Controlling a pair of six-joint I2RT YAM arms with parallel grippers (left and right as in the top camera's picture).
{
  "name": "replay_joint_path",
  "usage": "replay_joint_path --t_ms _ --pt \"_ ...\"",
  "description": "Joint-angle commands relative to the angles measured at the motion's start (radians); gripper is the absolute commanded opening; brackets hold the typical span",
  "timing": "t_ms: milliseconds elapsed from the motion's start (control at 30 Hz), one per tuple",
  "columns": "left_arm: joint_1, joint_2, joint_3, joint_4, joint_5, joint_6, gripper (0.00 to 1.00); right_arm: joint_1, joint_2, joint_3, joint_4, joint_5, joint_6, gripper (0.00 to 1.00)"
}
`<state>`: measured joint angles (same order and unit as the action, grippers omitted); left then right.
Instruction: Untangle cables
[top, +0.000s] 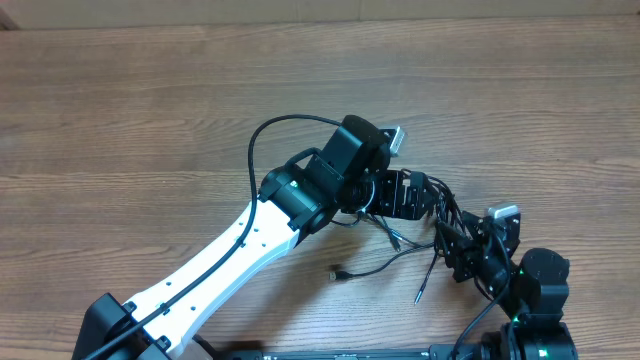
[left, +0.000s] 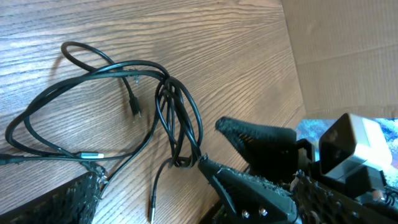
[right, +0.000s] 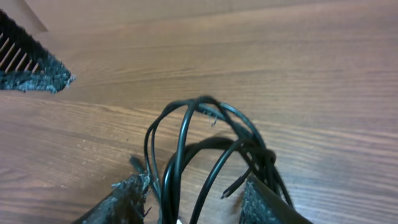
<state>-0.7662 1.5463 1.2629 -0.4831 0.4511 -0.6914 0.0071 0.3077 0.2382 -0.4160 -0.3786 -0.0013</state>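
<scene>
Black cables (top: 392, 238) lie knotted on the wooden bench (top: 150, 100), right of centre, between the left gripper (top: 415, 195) and right gripper (top: 462, 245). Left wrist: your left jaws stand wide, so close on one strand left of the knot (left: 177, 124). Right wrist: right jaws sit half-spread round the cables, apparently not pinching. Close firmly, then draw apart slowly.

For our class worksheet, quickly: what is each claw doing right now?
Left claw: open, holding nothing.
Right claw: open; the cables run between its fingers, seemingly not clamped.
</scene>
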Motion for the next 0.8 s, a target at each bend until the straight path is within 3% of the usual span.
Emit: replay_joint_path --t_ms 0,767 --pt "-0.005 -0.033 0.017 0.001 -0.019 0.011 1.00 -0.002 -0.003 -0.013 -0.011 -0.020 0.000 0.46" --pt "-0.005 -0.031 0.017 0.000 -0.043 0.011 1.00 -0.002 -0.003 -0.060 -0.028 -0.041 0.054 0.34"
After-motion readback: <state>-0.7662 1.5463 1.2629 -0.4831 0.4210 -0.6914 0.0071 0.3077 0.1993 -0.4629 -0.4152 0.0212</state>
